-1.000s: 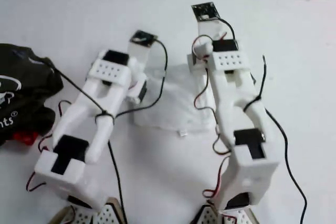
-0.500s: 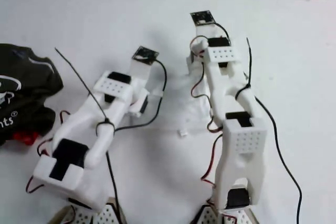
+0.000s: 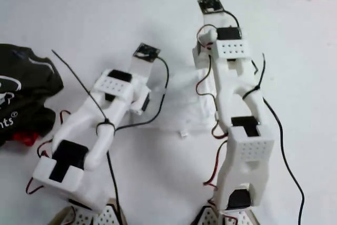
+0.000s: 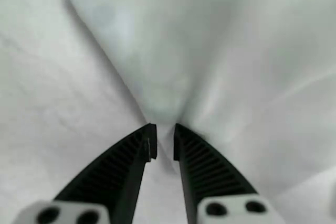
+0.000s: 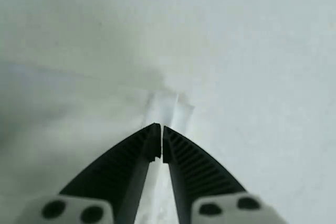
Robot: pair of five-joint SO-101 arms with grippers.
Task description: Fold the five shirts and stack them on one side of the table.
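White shirt [image 3: 181,101], thin, limp and light: we judge it best taken at its edges, our left hand [image 4: 161,142] and right hand [image 5: 161,141] each clamped on a fold.

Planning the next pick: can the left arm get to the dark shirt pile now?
Probably not yet. The left arm has its jaws shut on the white shirt; the dark pile lies to its side with nothing between, so release first.
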